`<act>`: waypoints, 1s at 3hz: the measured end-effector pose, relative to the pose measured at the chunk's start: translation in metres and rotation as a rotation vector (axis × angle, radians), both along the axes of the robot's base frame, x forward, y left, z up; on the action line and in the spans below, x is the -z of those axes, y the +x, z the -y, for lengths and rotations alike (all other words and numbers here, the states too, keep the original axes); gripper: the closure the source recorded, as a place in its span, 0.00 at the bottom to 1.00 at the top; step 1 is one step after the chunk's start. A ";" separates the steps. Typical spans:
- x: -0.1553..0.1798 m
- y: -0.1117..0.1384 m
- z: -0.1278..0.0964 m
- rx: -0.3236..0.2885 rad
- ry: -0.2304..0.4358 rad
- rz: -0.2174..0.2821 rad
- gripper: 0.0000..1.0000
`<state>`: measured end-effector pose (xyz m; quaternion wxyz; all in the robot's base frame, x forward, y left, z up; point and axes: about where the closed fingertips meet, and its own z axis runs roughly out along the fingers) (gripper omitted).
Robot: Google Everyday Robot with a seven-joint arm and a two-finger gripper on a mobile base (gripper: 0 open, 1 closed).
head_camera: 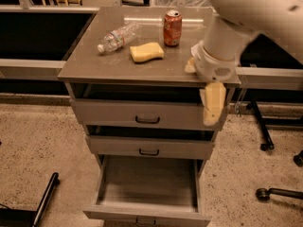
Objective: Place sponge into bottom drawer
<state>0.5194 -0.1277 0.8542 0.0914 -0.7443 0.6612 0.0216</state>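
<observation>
The pale yellow sponge (147,52) lies on the grey cabinet top (118,67), between a clear plastic bottle and a soda can. The bottom drawer (149,186) is pulled open and looks empty inside. My gripper (213,105) hangs at the end of the white arm (246,13) over the cabinet's right front corner, in front of the top drawer's right end. It holds nothing that I can see. It is to the right of the sponge and lower, well apart from it.
An orange soda can (172,28) stands upright behind the sponge. A clear plastic bottle (118,37) lies on its side at the left. Two shallower drawers (147,119) with black handles sit slightly ajar. Chair wheels (274,193) stand on the floor at the right.
</observation>
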 end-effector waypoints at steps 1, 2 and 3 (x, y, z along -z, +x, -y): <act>-0.016 0.070 -0.009 -0.096 -0.162 0.066 0.00; -0.048 0.101 -0.041 -0.134 -0.179 0.170 0.00; -0.047 0.100 -0.043 -0.135 -0.172 0.169 0.00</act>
